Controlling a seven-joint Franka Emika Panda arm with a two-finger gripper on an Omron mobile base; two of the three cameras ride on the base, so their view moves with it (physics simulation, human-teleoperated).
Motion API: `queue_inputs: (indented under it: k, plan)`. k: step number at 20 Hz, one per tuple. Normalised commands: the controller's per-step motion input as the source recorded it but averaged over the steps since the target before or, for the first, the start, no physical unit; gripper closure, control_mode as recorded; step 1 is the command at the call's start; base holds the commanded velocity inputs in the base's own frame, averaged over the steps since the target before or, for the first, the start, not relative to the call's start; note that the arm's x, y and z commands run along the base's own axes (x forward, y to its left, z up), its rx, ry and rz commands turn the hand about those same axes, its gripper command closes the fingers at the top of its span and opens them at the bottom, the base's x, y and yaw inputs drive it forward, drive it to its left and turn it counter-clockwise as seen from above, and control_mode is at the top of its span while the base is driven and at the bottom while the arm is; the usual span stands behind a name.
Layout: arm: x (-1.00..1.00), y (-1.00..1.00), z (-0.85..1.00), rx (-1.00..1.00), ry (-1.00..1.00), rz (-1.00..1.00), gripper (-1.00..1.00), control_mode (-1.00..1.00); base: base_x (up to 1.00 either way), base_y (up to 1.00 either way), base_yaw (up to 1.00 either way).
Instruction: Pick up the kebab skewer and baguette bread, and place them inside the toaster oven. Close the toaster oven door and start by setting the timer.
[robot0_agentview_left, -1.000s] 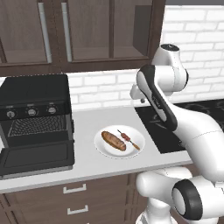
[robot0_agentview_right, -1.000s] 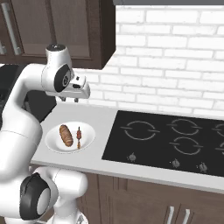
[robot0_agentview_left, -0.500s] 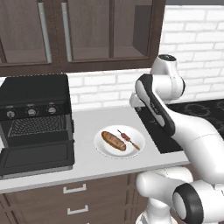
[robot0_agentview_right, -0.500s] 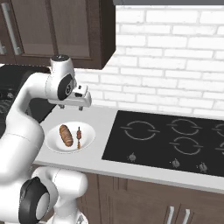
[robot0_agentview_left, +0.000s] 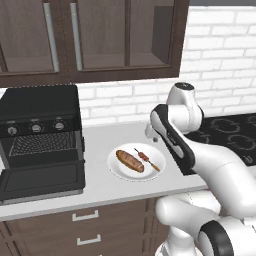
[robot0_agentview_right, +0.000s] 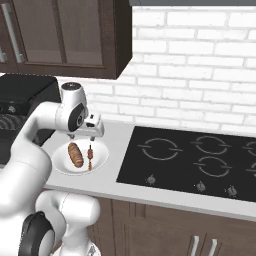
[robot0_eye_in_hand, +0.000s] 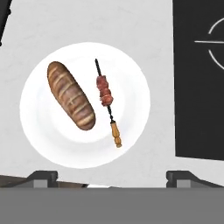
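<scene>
Arm swung fwd over plate (robot0_eye_in_hand: 131, 144) since earlier pic; gripper (robot0_eye_in_hand: 111, 177) now spread wide, holding nothing. Kebab skewer (robot0_eye_in_hand: 107, 101) lies beside baguette bread (robot0_eye_in_hand: 71, 95), not touching. Toaster oven (robot0_agentview_left: 40, 140) door already down. Tip: drop straight down, pinch skewer across meat, stay off bread.

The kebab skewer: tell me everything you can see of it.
The kebab skewer is a thin dark rod with a cluster of red-brown meat chunks near its middle and a turned, orange-brown handle that looks wooden at one end. It lies flat on the white plate, beside the baguette bread and apart from it. Nothing grips it; the open gripper hangs above the plate.
</scene>
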Motion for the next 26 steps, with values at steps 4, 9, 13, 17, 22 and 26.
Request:
queue_inputs:
  k: [4, 9, 13, 17, 22, 26]
  plan:
    - [0.02, 0.21, -0.59, 0.0, 0.04, 0.01, -1.0, -1.0, 0.0, 0.0, 0.0]
    - [0.03, 0.27, -0.65, 0.01, 0.08, 0.06, -1.0, -1.0, 0.0, 0.0, 0.0]
    - [0.02, 0.23, -0.48, 0.03, 0.01, 0.12, -1.0, -1.0, 0.0, 0.0, 0.0]
    - [0.0, 0.26, -0.21, 0.01, 0.0, 0.11, -1.0, -1.0, 0.0, 0.0, 0.0]
    - [0.0, 0.23, -0.2, 0.0, 0.0, 0.12, -1.0, -1.0, 0.0, 0.0, 0.0]
    - [0.24, 0.07, -0.23, 0.01, 0.0, 0.06, -1.0, -1.0, 0.0, 0.0, 0.0]
